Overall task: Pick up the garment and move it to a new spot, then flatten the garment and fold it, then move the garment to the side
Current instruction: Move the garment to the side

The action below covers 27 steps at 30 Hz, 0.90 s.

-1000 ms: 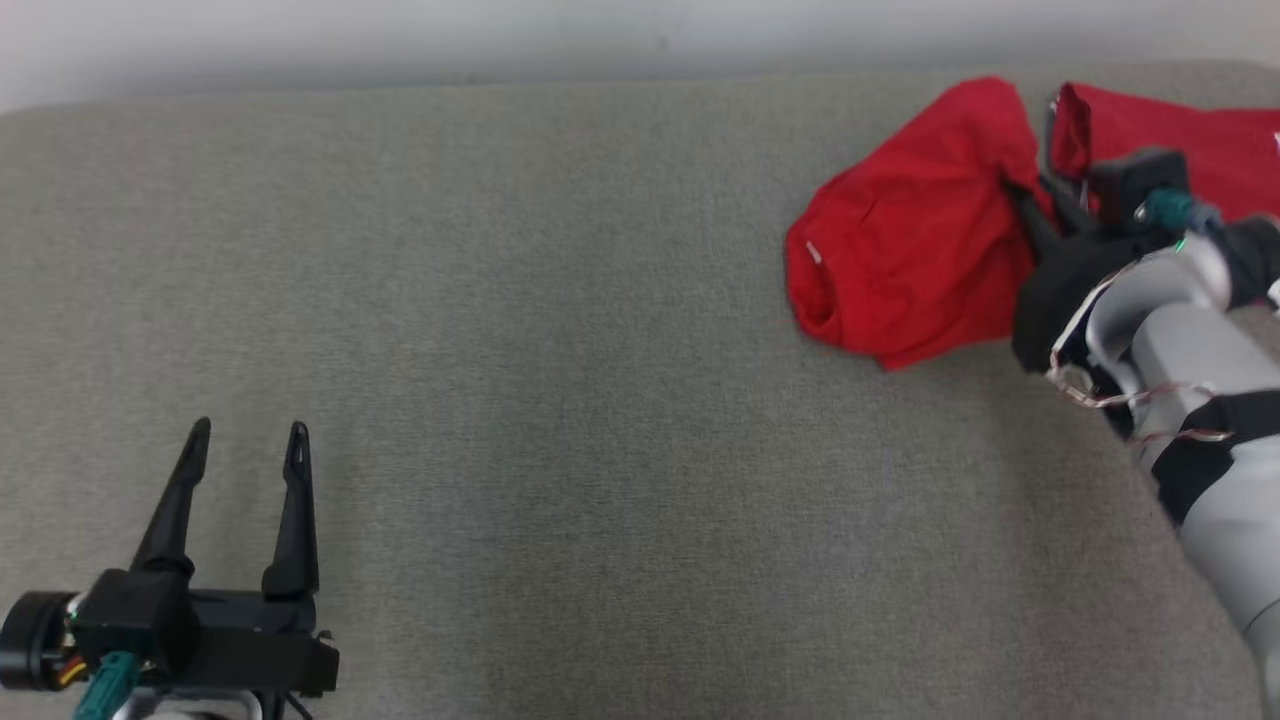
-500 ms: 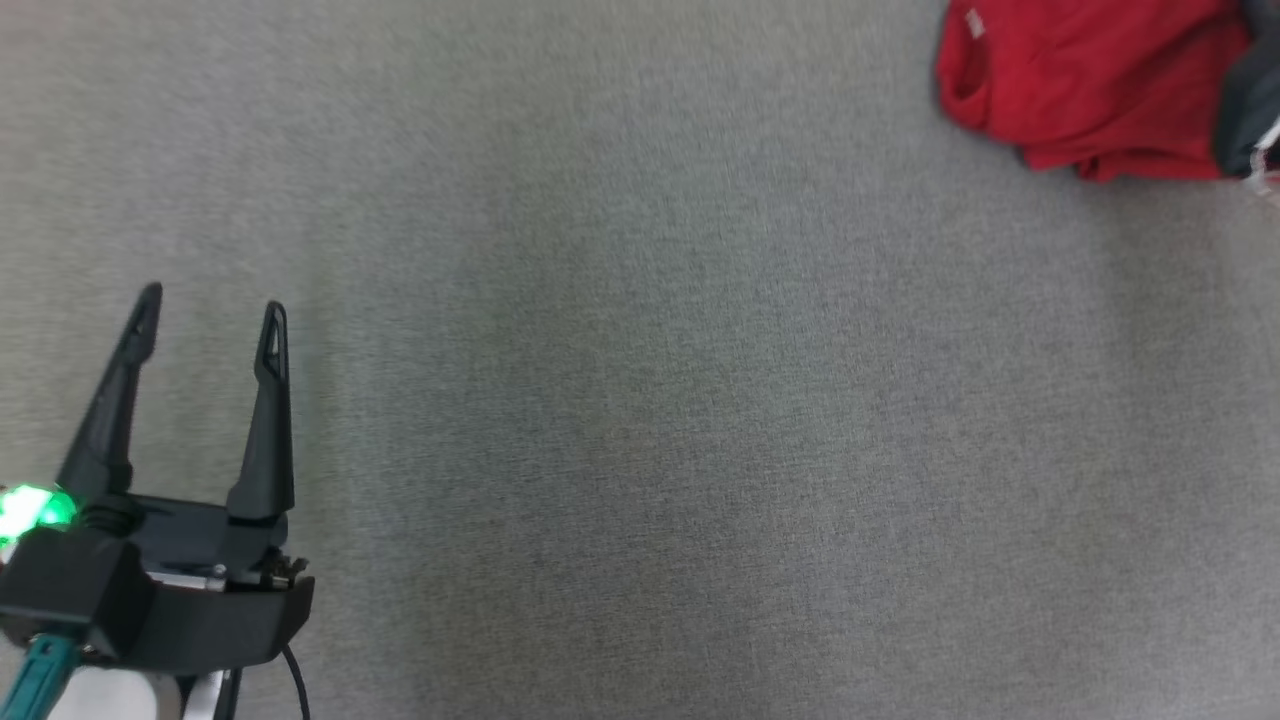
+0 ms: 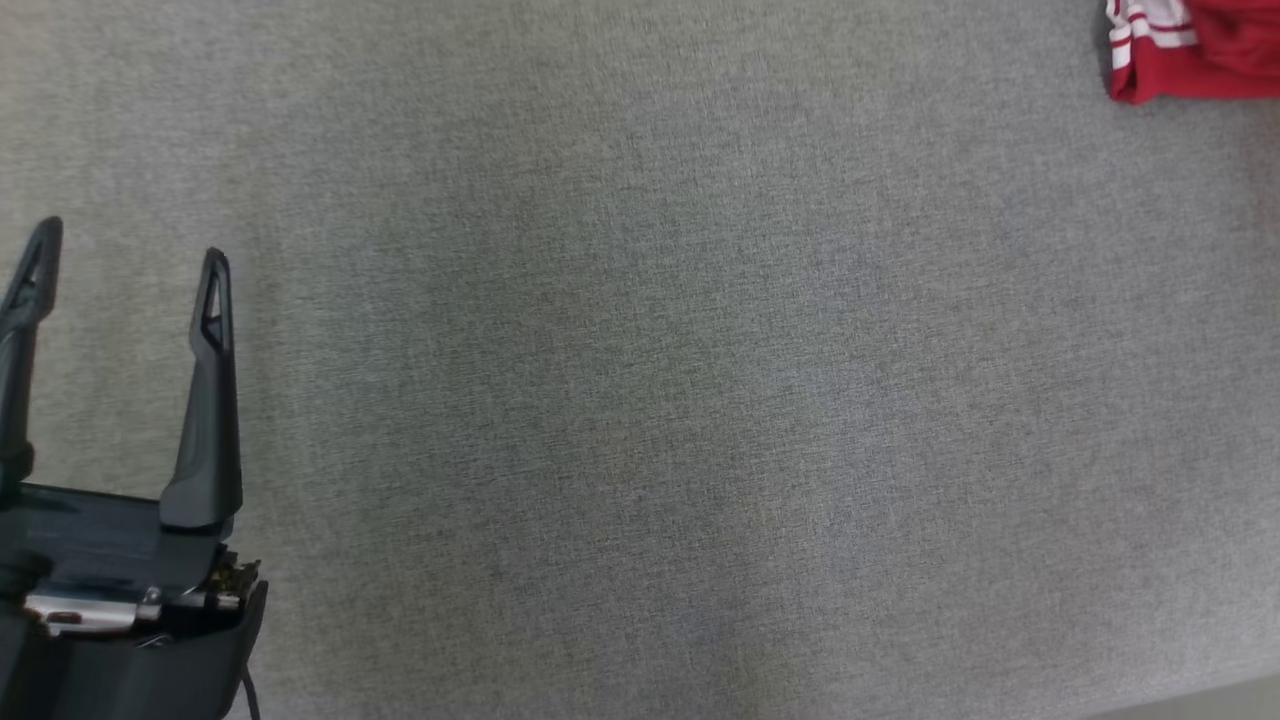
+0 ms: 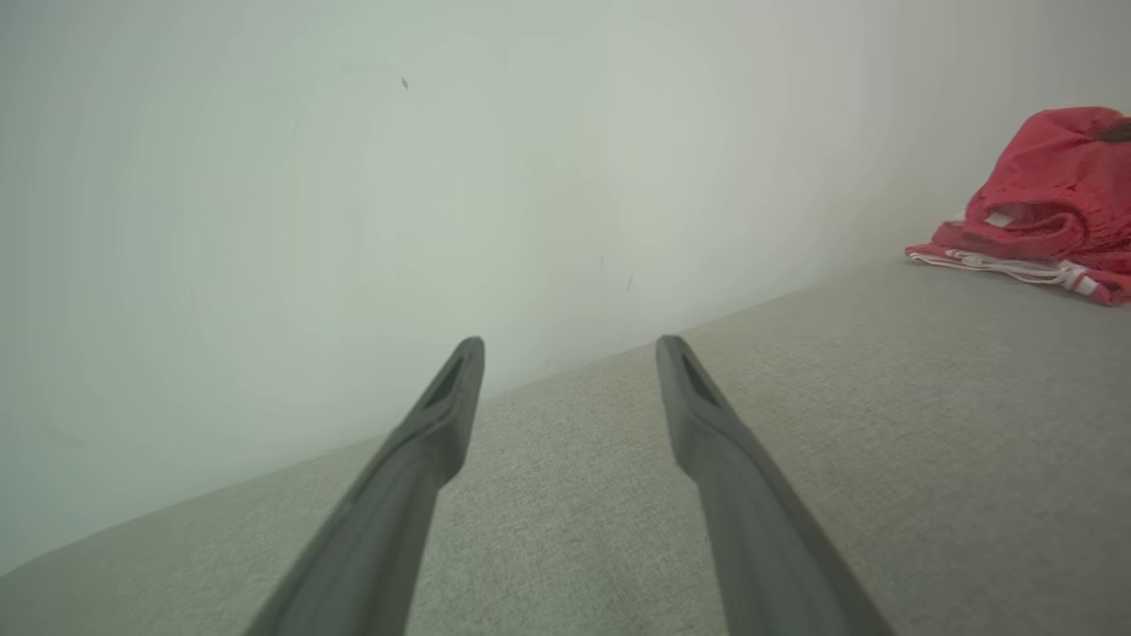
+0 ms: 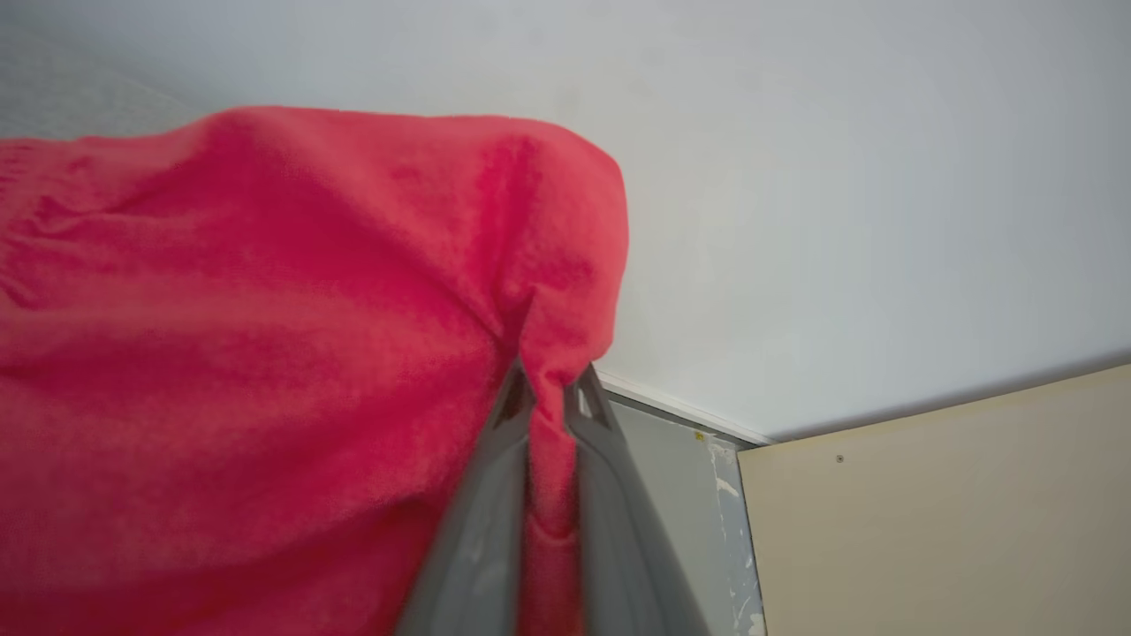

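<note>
A fold of the red garment (image 5: pixel 265 309) is clamped by the right gripper (image 5: pixel 548 397). The left gripper (image 3: pixel 128 252) is spread wide, empty.

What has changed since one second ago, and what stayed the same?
Mostly the head camera moved: the whole picture shifted, and the garment now lies at its top right corner, over another folded red garment with white stripes. The right gripper, already at the cloth before, pinches a red fold, drawn up into a peak in the right wrist view. The left gripper stayed open and empty over the grey surface.
</note>
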Motion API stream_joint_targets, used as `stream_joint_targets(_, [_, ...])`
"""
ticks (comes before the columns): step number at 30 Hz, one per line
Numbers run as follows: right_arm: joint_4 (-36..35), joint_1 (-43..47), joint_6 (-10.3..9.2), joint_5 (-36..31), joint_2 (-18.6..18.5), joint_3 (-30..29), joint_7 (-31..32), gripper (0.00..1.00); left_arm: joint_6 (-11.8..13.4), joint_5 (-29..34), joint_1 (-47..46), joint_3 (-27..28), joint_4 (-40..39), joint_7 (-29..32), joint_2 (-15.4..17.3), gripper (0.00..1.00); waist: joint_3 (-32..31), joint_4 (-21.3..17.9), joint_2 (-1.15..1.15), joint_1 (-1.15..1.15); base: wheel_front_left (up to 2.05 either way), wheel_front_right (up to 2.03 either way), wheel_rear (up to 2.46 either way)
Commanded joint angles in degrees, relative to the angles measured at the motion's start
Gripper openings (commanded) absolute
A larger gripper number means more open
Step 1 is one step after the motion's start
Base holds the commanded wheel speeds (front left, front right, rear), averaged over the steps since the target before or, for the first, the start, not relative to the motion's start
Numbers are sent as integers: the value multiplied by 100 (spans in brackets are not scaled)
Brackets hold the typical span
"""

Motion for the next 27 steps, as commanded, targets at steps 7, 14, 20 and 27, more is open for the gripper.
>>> stream_joint_targets(7, [132, -291, -14, -187, -71, 269, 112, 0, 90, 115, 117, 129, -298, 151, 131, 100, 246, -144, -1, -1, 0, 0, 0])
stream_joint_targets(14, [179, -327, -14, -479, 127, 37, -39, 100, 124, 26, 114, 213, -299, 161, 190, 100, 294, -222, -1, -1, 0, 0, 0])
stream_joint_targets(20, [127, -390, -14, -875, 257, -364, -162, 100, 170, -10, 148, 210, -201, 119, 144, 100, 214, -251, -1, -1, 0, 0, 0])
stream_joint_targets(27, [-206, 178, -14, -1082, 628, -1576, -790, 100, 278, -306, 432, 217, 575, -235, -150, 100, -673, -111, -1, -1, 0, 0, 0])
